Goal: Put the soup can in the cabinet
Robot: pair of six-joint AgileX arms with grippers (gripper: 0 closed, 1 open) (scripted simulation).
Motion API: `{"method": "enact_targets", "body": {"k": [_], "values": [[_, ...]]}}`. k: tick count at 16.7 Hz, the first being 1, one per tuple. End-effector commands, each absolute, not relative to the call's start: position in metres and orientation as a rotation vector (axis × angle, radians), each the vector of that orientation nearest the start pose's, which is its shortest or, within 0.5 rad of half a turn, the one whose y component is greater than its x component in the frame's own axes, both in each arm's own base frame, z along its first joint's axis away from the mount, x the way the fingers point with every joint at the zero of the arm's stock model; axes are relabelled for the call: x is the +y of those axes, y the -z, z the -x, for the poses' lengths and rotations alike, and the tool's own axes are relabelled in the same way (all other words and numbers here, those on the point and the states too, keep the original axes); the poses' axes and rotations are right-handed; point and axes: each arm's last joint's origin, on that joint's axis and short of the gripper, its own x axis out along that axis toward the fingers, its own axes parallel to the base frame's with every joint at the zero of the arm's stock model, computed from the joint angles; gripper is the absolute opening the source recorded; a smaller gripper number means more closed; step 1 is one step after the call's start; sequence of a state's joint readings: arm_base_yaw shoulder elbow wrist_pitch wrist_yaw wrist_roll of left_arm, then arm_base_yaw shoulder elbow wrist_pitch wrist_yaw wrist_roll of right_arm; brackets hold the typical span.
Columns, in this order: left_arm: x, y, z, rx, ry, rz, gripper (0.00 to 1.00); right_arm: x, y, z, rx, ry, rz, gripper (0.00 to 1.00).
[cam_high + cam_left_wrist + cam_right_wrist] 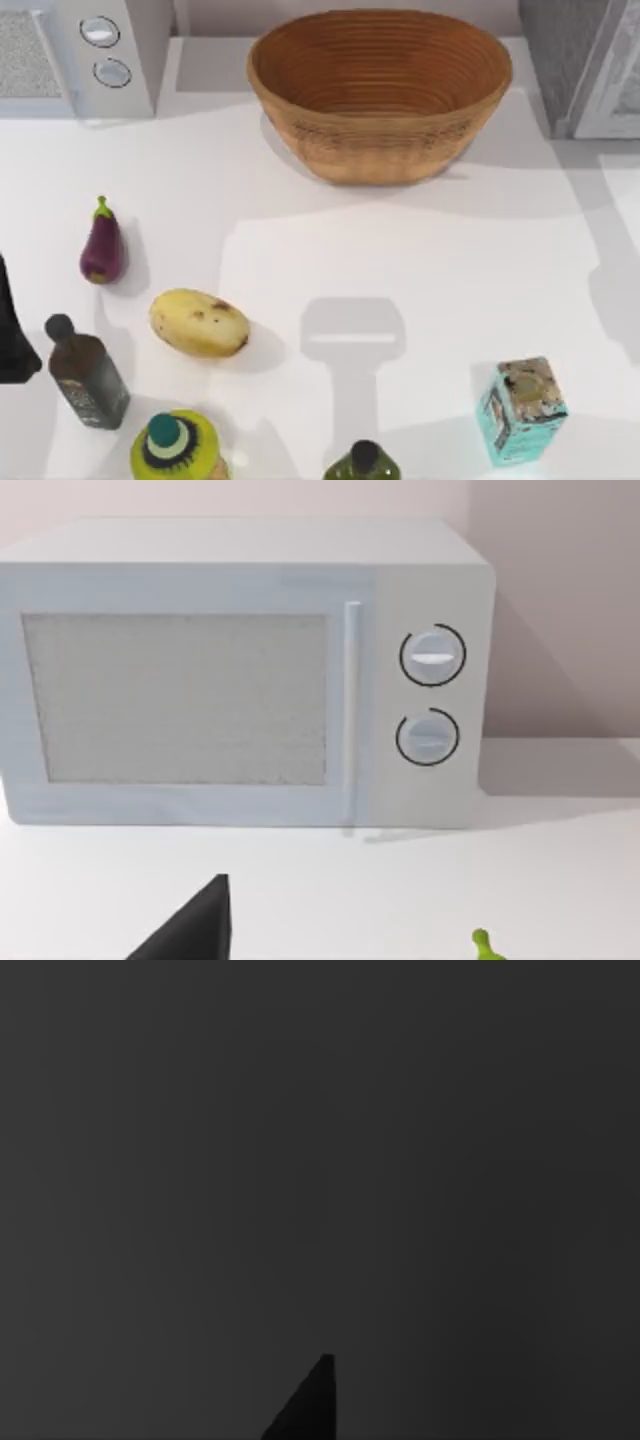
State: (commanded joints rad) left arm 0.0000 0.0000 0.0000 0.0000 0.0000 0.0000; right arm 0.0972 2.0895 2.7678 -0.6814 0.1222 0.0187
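Grey cabinet (590, 65) stood at the table's far right corner; my right wrist view was dark, so perhaps that arm reached inside with the soup can; I could not tell my jaws' state; withdrawal probably came next.

Left wrist cam is basically staring straight at a white microwave (240, 675) sitting on the white table (400, 900) against a pale wall. Its door has a speckled grey window (175, 698) with a slim vertical handle (351, 710) just beside it, and two round knobs (432, 655) stacked one above the other on the panel. A dark wedge-shaped finger (195, 928) pokes in at the edge, plus a tiny green stem (483, 944) near it.
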Motion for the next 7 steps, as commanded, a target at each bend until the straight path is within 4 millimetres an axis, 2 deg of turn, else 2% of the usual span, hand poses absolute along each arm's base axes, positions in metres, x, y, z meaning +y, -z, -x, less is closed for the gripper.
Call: {"method": "enact_targets", "body": {"k": [1, 2, 7], "values": [[-0.0012, -0.1600, -0.1057, 0.000, 0.000, 0.000, 1.00, 0.0449, -0.5300, -0.4059, 0.002, 0.001, -0.005, 0.98], [-0.0012, -0.1600, -0.1057, 0.000, 0.000, 0.000, 1.00, 0.0449, -0.5300, -0.4059, 0.002, 0.001, -0.005, 1.00], [-0.0012, -0.1600, -0.1057, 0.000, 0.000, 0.000, 1.00, 0.0449, -0.5300, -0.4059, 0.002, 0.001, -0.005, 1.00]]}}
